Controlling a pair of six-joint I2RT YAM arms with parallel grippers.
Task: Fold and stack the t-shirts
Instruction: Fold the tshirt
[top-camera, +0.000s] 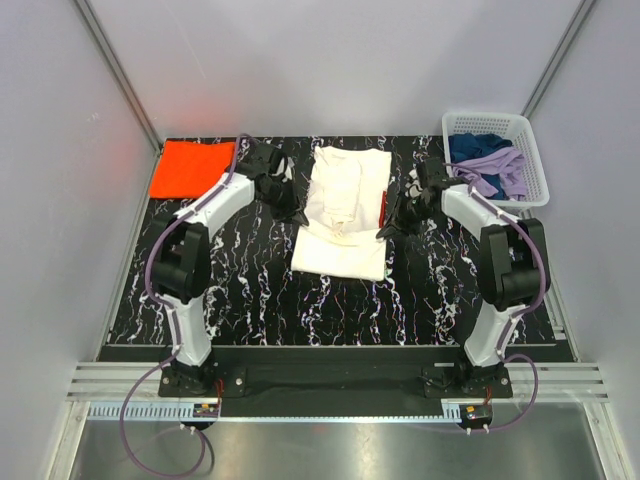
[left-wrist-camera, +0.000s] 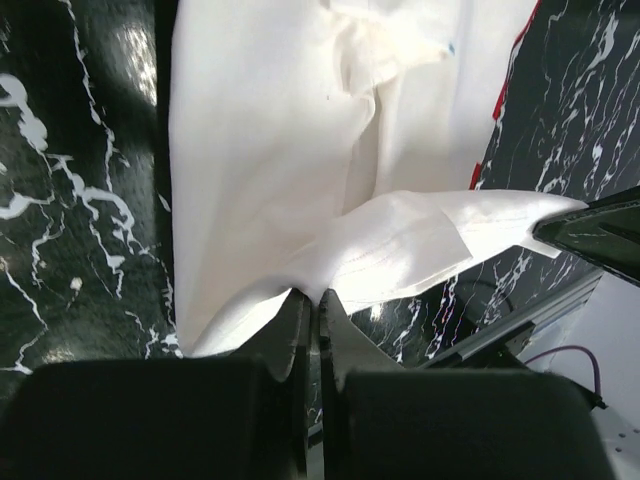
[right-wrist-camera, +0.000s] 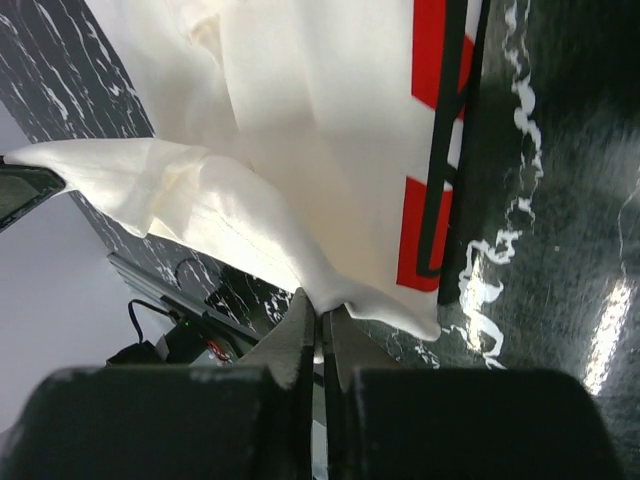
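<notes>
A white t-shirt (top-camera: 345, 205) with a red print lies partly folded in the middle of the black marbled table (top-camera: 250, 290). My left gripper (top-camera: 296, 213) is shut on the shirt's left edge, and the white cloth (left-wrist-camera: 300, 150) rises from its closed tips (left-wrist-camera: 313, 296). At the shirt's right edge my right gripper (top-camera: 386, 228) is shut on the fabric (right-wrist-camera: 300, 130), pinched at its tips (right-wrist-camera: 323, 312) beside the red graphic (right-wrist-camera: 425, 215). Between the two grips a fold of cloth is lifted. An orange t-shirt (top-camera: 192, 168) lies folded flat at the back left corner.
A white plastic basket (top-camera: 524, 130) at the back right holds blue and purple clothes (top-camera: 492, 164). White walls enclose the table on three sides. A metal rail (top-camera: 330, 385) runs along the near edge by the arm bases.
</notes>
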